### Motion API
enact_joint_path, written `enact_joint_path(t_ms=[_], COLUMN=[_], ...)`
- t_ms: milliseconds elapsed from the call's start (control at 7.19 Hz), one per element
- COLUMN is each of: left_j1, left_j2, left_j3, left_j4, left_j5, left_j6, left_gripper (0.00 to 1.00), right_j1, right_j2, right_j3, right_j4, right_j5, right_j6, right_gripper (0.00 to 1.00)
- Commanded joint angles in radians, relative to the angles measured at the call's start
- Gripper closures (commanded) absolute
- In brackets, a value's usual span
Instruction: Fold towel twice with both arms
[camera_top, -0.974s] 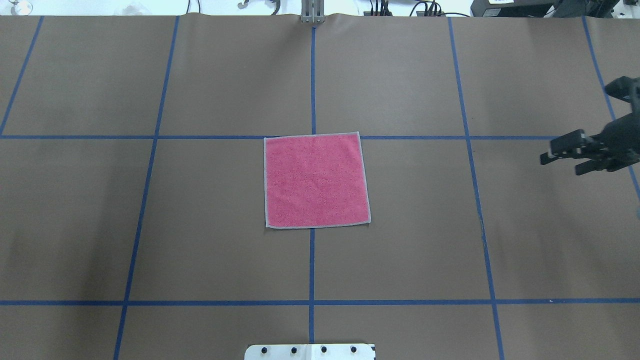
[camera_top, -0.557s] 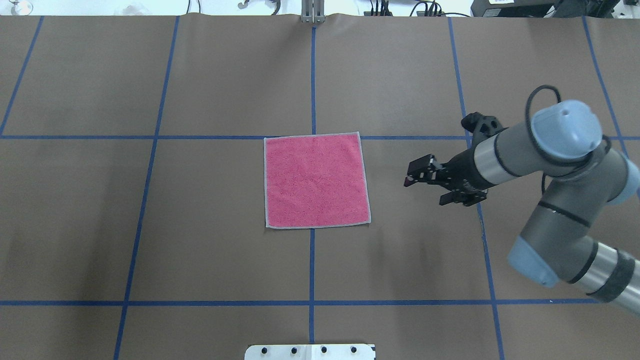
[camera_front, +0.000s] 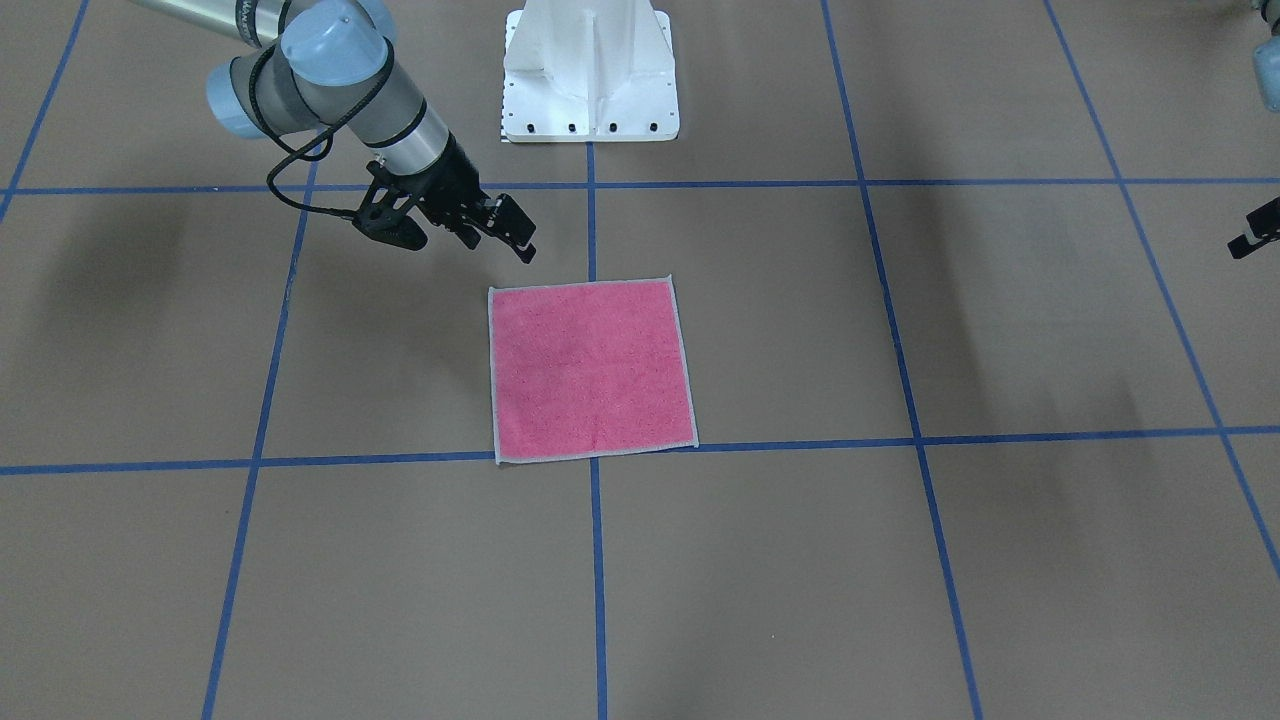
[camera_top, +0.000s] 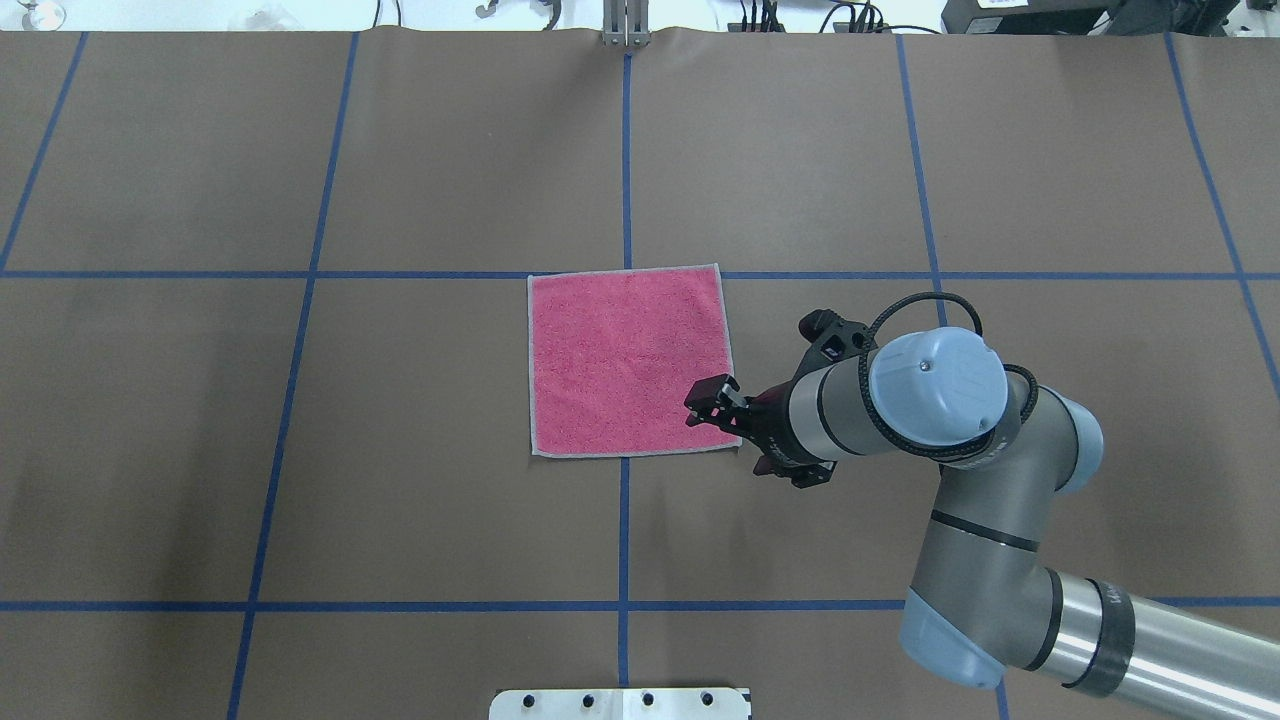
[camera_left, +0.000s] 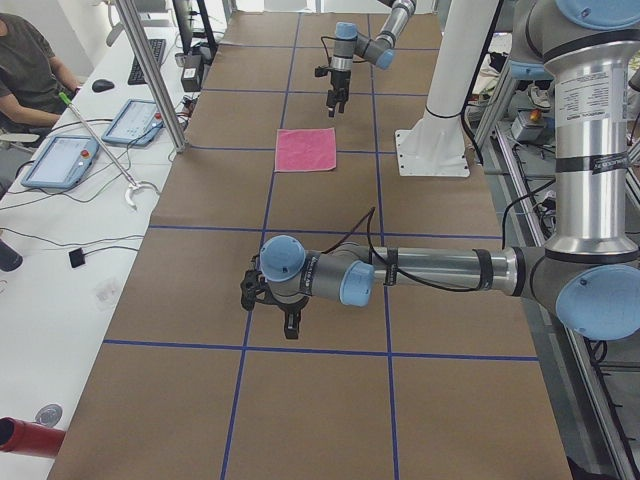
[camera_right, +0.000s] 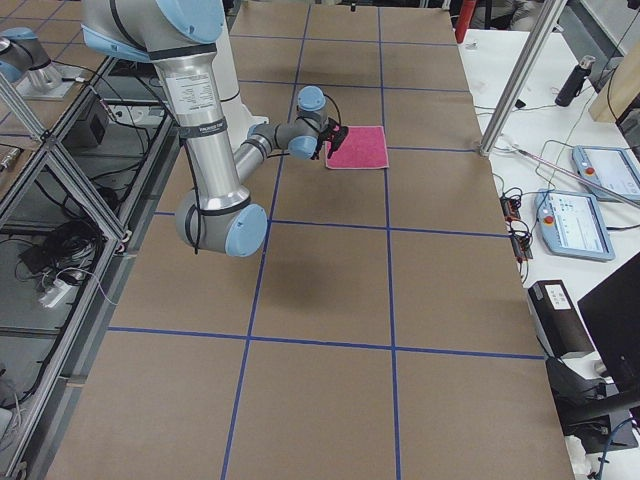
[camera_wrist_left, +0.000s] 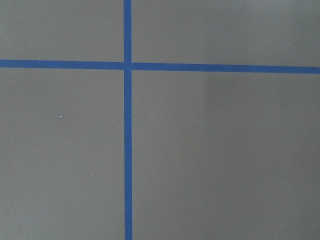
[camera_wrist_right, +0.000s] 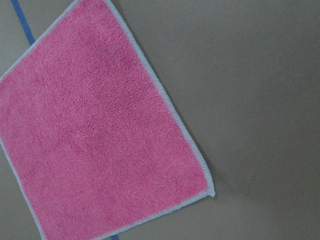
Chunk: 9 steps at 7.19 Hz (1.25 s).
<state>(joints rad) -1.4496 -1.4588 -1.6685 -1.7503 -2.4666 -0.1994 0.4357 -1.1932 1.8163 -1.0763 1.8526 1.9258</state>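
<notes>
A: So, what fills the overhead frame?
B: The table (camera_top: 400, 450), with the right arm (camera_top: 990, 520) reaching in from the lower right.
A: And the towel (camera_top: 625, 355)?
B: Flat at centre, pink up.
A: And smaller?
B: The right gripper (camera_top: 728, 436) hovers, spread wide, over its lower-right corner. The left gripper (camera_front: 1258, 232) sits at the front view's right edge; whether it's spread, I cannot tell.

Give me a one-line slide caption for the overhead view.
Open right gripper at the near right corner of the flat pink towel on a blue-taped table.
</notes>
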Motion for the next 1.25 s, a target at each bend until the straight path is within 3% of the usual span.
enact_joint_path(t_ms=[0,696,835,1113], left_j1=[0.000,0.000,0.000,0.000], left_j2=[0.000,0.000,0.000,0.000], left_j3=[0.001,0.001,0.001,0.001], left_j4=[0.000,-0.002,-0.002,-0.002], left_j5=[0.000,-0.003,-0.003,-0.003], left_j6=[0.000,0.000,0.000,0.000], left_gripper=[0.00,0.00,0.00,0.00], right_j1=[-0.017,-0.034,-0.034,-0.034], right_j2=[0.046,0.047,0.047,0.052], right_j3=[-0.003,-0.044,-0.058,-0.058], right_j4=[-0.070,-0.113,-0.106,-0.099], right_j5=[-0.030,-0.090,-0.092,-0.092], right_j6=[0.041,0.039,0.041,0.039], right_gripper=[0.00,0.02,0.12,0.12])
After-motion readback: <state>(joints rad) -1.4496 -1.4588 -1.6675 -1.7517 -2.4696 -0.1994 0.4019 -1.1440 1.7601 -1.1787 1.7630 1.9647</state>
